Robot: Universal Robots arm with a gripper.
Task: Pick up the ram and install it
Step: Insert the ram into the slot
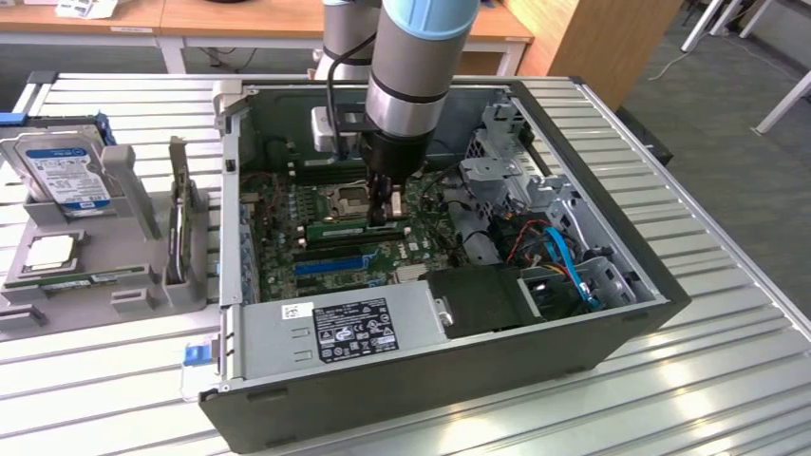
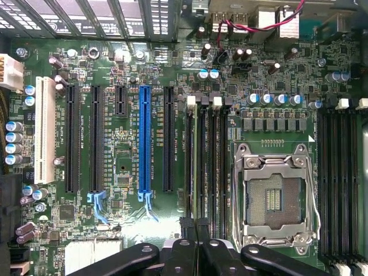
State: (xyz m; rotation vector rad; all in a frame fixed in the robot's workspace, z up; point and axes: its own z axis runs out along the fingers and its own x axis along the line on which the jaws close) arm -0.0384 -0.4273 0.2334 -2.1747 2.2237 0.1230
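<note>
The ram (image 2: pixel 194 167) is standing on edge along one of the four slots (image 2: pixel 214 167) beside the CPU socket (image 2: pixel 276 198), the one furthest from the socket. The gripper (image 2: pixel 193 229) is pinched nearly all the way closed on the stick's thin top edge, so it looks like it has hold of it. I can't tell if the stick is seated or just resting on the slot.

My worry: if the stick is a hair off the slot line or tilted, pushing down could jam one end or flex the board, and the white latch (image 2: pixel 191 102) wouldn't catch. A slip in that thin pinch could tip it toward the open socket, yikes.

Room-wise, the neighbouring slots are just beside it, and there are capacitors (image 2: pixel 207 73) near the latch end. The drive cage (image 1: pixel 500 176) and cables (image 1: pixel 557 252) crowd the exterior view's right. Straight up looks open.
</note>
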